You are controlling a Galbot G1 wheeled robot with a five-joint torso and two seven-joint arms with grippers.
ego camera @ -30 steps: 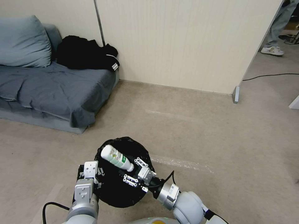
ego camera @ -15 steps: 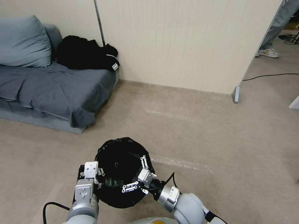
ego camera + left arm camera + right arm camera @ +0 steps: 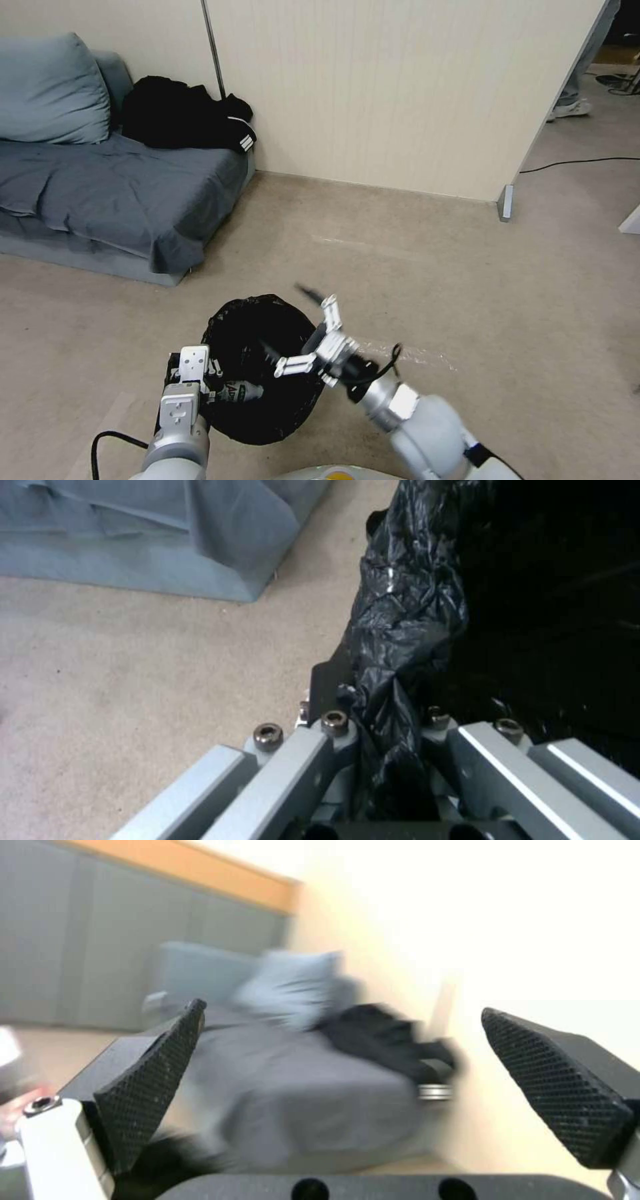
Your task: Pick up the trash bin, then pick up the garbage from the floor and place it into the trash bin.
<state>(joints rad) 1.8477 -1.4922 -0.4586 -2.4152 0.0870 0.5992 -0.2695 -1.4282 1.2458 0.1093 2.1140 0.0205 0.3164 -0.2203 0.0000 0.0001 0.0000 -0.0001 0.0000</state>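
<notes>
The trash bin (image 3: 267,413), lined with a glossy black bag, hangs low in front of me. My left gripper (image 3: 212,383) is shut on its near left rim; the left wrist view shows the left gripper (image 3: 387,720) pinching the crumpled liner (image 3: 407,605). One piece of garbage, a white bottle (image 3: 239,391) with a printed label, lies inside the bin near that rim. My right gripper (image 3: 287,323) hovers open over the bin's right rim, holding nothing. In the right wrist view the right gripper (image 3: 347,1065) has its black pads (image 3: 153,1080) spread wide.
A grey sofa (image 3: 120,193) with a pillow (image 3: 50,90) and a black garment (image 3: 187,113) stands at the left against the wall. A partition wall (image 3: 400,93) ends at a corner (image 3: 505,201). A black cable (image 3: 573,161) lies at the right. Open carpet stretches ahead.
The right gripper opened and released the bottle, which dropped into the bin. The gripper then rose and swung to the right. The left gripper kept hold of the bin.
</notes>
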